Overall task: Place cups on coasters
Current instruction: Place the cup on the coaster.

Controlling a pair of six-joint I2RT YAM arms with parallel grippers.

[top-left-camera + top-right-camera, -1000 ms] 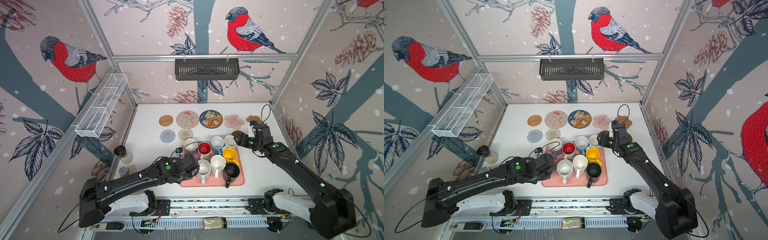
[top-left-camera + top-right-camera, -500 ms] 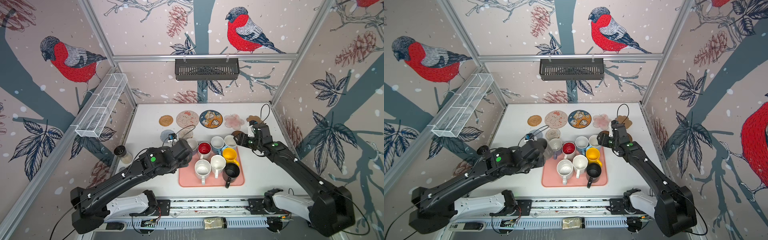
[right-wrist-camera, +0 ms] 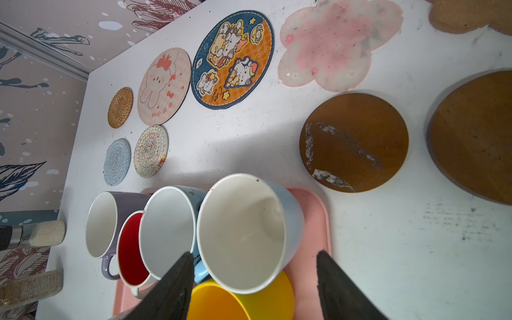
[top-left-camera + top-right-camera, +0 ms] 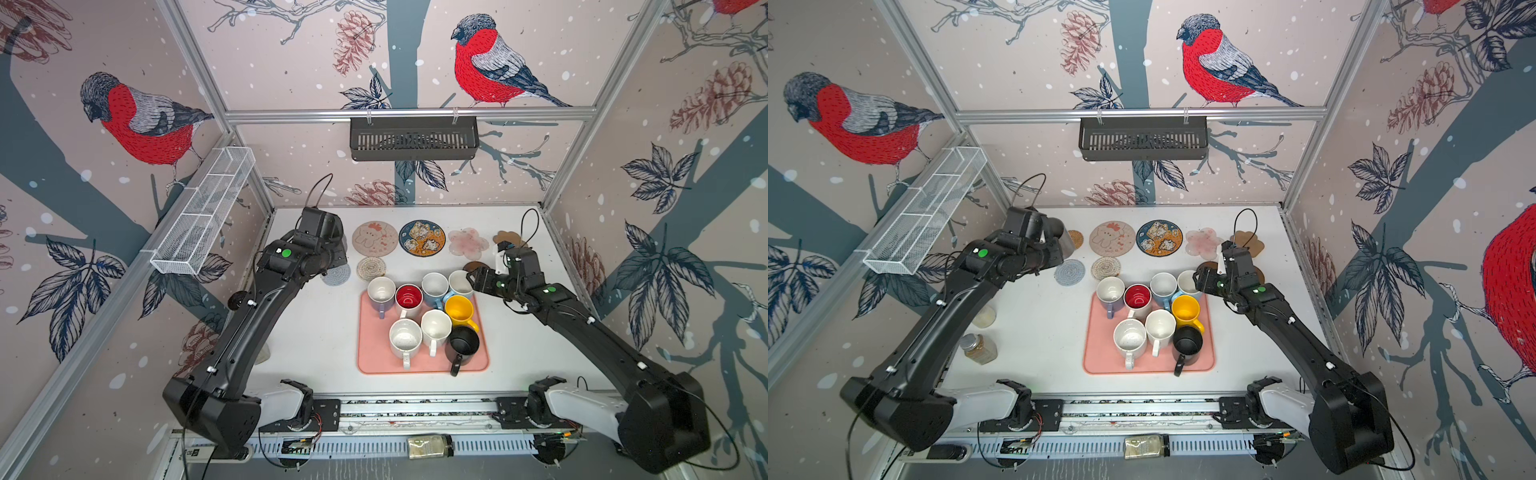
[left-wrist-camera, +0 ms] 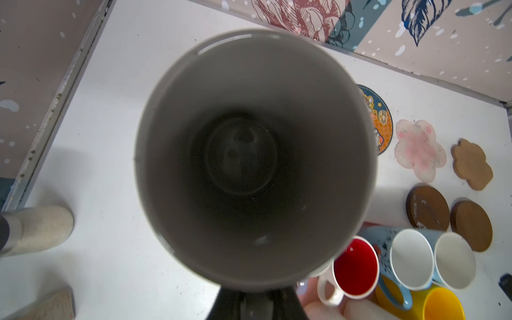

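Now, L gripper [image 4: 1052, 249] is clamped on the grey mug [image 5: 255, 155], held over the straw coaster [image 3: 120, 107] nr the table's [image 4: 1038, 340] far-left corner. R gripper [image 3: 255, 254] is spread wide astride 1 light-blue mug [image 3: 241, 232] at the pink tray's [image 3: 313, 210] far-right corner. 8 mugs are grouped there.

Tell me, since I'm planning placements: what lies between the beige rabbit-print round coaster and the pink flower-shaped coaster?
The blue cartoon-printed round coaster lies between them, shown in both top views.
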